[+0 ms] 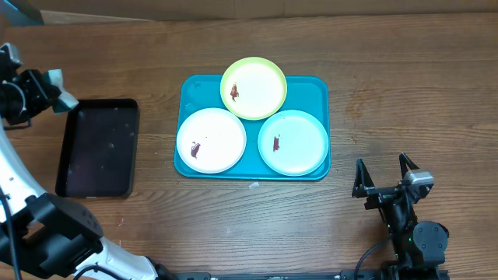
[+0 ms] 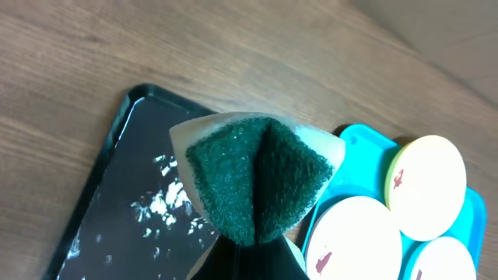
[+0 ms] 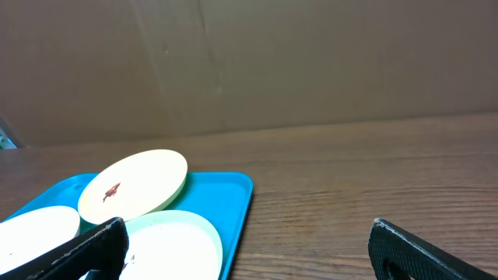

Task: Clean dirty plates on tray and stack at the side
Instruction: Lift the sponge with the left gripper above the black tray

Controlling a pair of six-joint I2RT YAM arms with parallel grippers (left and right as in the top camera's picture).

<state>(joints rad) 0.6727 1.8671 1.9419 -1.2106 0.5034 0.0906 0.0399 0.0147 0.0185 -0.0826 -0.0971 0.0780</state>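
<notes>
Sponge pinched in my left gripper point(image 1: 61, 92), and all three plates sit smeared on the tray point(image 1: 194, 85).

My left gripper is pressed together on a folded green sponge point(image 2: 257, 175) and hangs over the far corner of the black tray point(image 1: 97, 148), at the table's left side. From there the plates lie to its right, across the black tray. The white-rimmed plate point(image 1: 211, 140) is nearest, the yellow-green plate point(image 1: 254, 88) sits over the tray's far rim, and the teal-rimmed plate point(image 1: 293, 142) is farthest. My right gripper point(image 1: 381, 162) is spread wide and empty near the tray's near right corner, closest to the teal-rimmed plate. I judge the left arm must swing right and come down onto the white-rimmed plate first.
</notes>
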